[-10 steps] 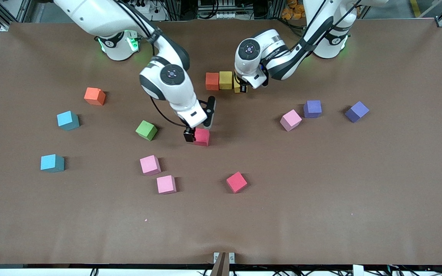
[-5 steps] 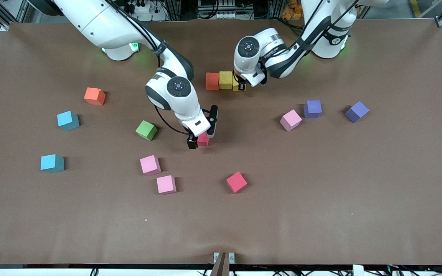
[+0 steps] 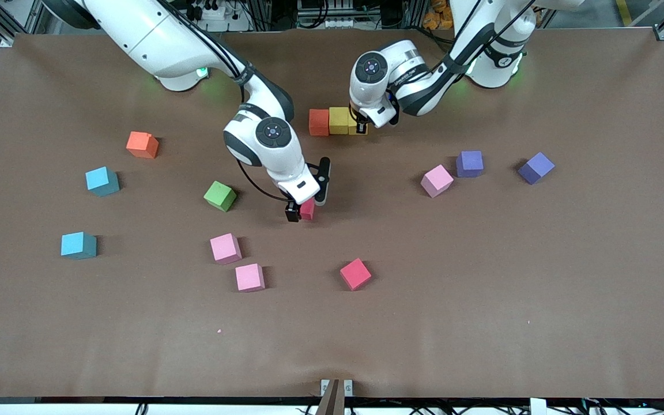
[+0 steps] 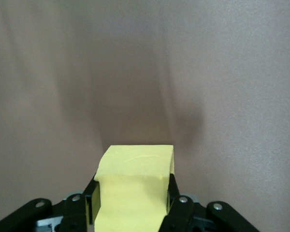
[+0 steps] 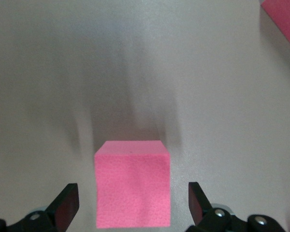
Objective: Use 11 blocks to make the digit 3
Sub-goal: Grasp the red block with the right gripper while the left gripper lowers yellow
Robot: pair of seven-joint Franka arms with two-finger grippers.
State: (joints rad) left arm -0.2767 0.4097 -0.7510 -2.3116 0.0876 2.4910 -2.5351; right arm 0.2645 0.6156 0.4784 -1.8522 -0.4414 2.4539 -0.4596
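Forming a short row near the bench's robot-side edge: one red block (image 3: 319, 122) and two yellow blocks (image 3: 339, 120), the end one pinched by the left gripper (image 3: 360, 128). Mid-bench, the right gripper (image 3: 303, 212), lower than before, straddles a second red block (image 3: 308, 208) with spread fingers (image 5: 65, 207). Three pink, two purple, one green and one orange lie scattered.

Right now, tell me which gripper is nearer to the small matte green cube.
Right. The right gripper is low beside the green cube, open around a red cube. The left gripper is at the row by the bases, shut on a yellow cube.
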